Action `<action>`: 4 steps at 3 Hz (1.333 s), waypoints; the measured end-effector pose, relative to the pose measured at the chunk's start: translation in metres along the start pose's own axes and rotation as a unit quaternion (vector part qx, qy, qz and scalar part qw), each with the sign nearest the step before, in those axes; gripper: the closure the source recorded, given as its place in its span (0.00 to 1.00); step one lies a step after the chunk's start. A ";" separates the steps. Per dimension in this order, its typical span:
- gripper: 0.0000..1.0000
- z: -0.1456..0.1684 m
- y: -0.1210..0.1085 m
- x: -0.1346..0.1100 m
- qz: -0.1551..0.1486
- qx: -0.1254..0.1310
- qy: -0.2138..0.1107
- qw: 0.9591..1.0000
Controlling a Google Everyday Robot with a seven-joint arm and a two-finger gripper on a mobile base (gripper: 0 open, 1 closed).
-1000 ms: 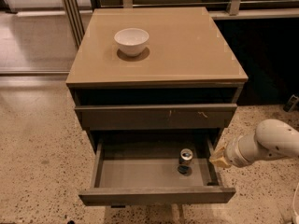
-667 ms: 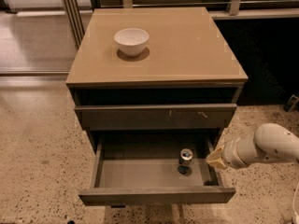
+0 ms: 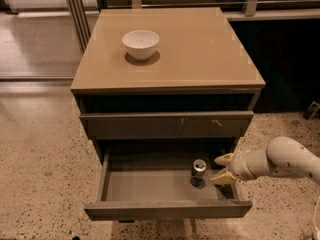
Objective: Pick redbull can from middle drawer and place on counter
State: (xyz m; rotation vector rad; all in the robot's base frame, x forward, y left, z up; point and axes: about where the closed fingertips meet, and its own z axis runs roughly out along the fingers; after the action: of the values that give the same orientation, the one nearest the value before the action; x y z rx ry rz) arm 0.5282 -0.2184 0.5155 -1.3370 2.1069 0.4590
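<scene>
The redbull can (image 3: 198,171) stands upright on the grey floor of the open middle drawer (image 3: 150,186), near its right side. My gripper (image 3: 221,168) comes in from the right on a white arm, just right of the can and apart from it. Its two pale fingers are spread, one above the other, with nothing between them. The tan counter (image 3: 200,54) is the glossy top of the cabinet above.
A white bowl (image 3: 140,44) sits on the counter, left of its centre. A shut drawer front with small pale scratches (image 3: 165,125) lies above the open drawer. Speckled floor surrounds the cabinet; a dark rail and wall stand behind.
My gripper has moved left over the drawer's right side, closer to the can. The can and bowl have not moved.
</scene>
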 end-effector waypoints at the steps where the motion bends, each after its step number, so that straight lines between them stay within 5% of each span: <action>1: 0.05 0.016 -0.008 0.004 -0.009 0.004 -0.018 1.000; 4: 0.08 0.081 -0.034 0.020 0.006 -0.016 -0.062 0.998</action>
State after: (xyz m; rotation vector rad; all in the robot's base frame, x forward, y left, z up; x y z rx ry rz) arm 0.5760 -0.2008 0.4418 -1.2818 2.0149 0.5680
